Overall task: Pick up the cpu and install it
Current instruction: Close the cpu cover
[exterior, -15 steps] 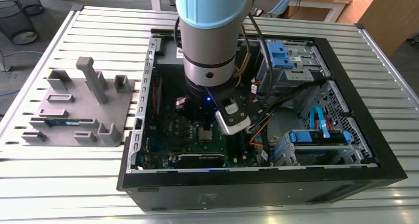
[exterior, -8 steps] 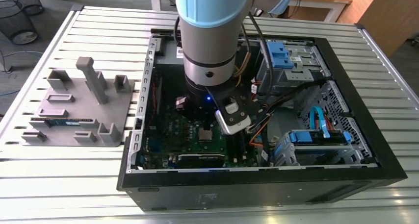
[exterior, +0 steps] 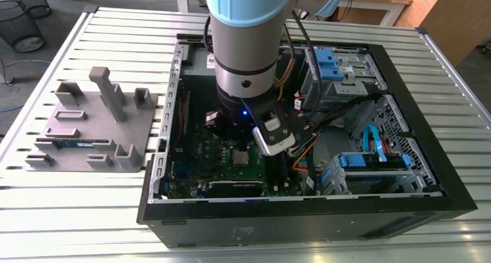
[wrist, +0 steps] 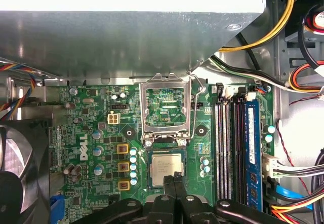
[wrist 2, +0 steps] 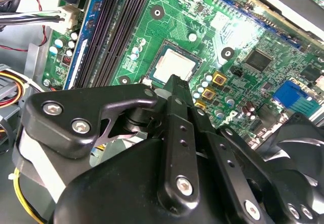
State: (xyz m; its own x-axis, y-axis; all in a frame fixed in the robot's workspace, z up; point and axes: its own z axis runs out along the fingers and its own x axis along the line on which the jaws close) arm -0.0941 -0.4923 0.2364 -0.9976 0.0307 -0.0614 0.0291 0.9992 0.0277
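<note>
The cpu (wrist: 163, 169), a small square chip with a silvery top, lies flat in its socket on the green motherboard (wrist: 101, 133). It also shows in the second wrist view as the cpu (wrist 2: 174, 64) and in the exterior view as the cpu (exterior: 241, 157). My gripper (wrist: 174, 177) hangs just over the chip's edge, its two black fingers pressed together with nothing between them. In the second wrist view the gripper (wrist 2: 175, 80) ends right beside the chip. The hinged metal socket frame (wrist: 166, 105) stands swung open behind the socket.
The open computer case (exterior: 429, 159) lies on a slatted metal table. Memory slots and a blue stick (wrist: 251, 148) run beside the socket, with cables (wrist: 298, 168) past them. A fan (wrist: 15, 168) sits on the other side. A grey holder (exterior: 92, 130) lies at the exterior view's left.
</note>
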